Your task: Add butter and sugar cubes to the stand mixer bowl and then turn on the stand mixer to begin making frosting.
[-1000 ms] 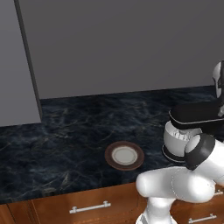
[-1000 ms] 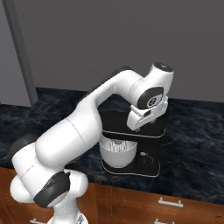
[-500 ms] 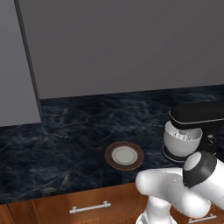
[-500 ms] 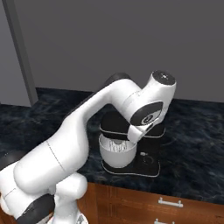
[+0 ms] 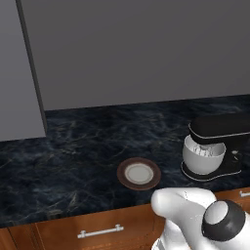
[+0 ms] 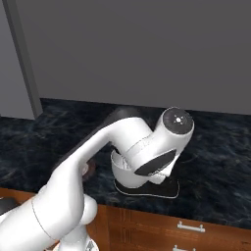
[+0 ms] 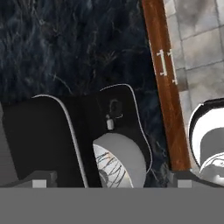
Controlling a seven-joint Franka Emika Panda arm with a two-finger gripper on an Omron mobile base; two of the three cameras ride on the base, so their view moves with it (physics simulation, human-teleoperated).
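Observation:
The black stand mixer (image 5: pixel 220 129) stands on the dark counter at the right, with the pale stand mixer bowl (image 5: pixel 202 159) under its head. From above, the hand view shows the mixer head (image 7: pixel 39 140), the stand mixer bowl (image 7: pixel 129 162) and the wire whisk (image 7: pixel 109 168) inside it. My gripper (image 7: pixel 111 179) hangs over the mixer, open, its fingertips (image 7: pixel 43 179) far apart with nothing held. My arm (image 6: pixel 147 147) covers most of the mixer in the right base view, leaving the bowl's edge (image 6: pixel 119 171) and the base (image 6: pixel 147 190) showing. The butter and sugar cubes are out of view.
A brown-rimmed white plate (image 5: pixel 138 173) lies left of the mixer near the counter's front. A tall grey cabinet (image 5: pixel 19 73) stands at the far left. Wooden drawers with handles (image 5: pixel 100 231) run under the counter edge (image 7: pixel 164 78); tiled floor (image 7: pixel 197 43) lies beyond.
The arm has swung down and forward: its upper joint dropped in front of the mixer in the right base view and sank low in the left base view. The jaws stayed open.

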